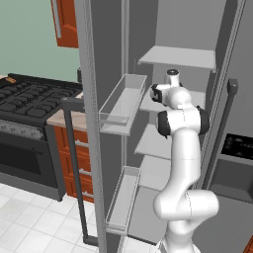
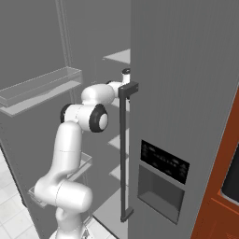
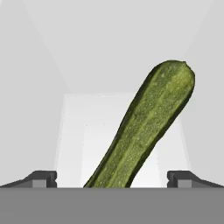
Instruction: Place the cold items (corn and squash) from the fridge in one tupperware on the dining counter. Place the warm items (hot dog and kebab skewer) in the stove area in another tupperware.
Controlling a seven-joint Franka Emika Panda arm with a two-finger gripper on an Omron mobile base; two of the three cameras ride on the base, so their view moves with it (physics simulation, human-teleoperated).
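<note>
The squash (image 3: 148, 127) is a speckled green oblong. It lies on a white shelf inside the fridge (image 1: 106, 44) and slants up to the right in the hand view. Its near end sits between the fingertips (image 3: 43, 178) of my gripper (image 3: 113, 179), which is open and clear of the squash on both sides. My arm (image 1: 180, 148) reaches in between the two open fridge doors at mid-shelf height. The stove area (image 1: 29, 99) is at the left of the left base view, and I cannot make out a hot dog or kebab skewer on it. Corn, tupperware and dining counter are out of view.
The left fridge door carries clear bins (image 1: 123, 104) close to my arm's left. The right door (image 2: 186, 93), with its dark dispenser panel (image 2: 164, 163) and long handle (image 2: 123, 149), stands close on the other side. Red-brown cabinets (image 1: 74, 158) sit beside the stove.
</note>
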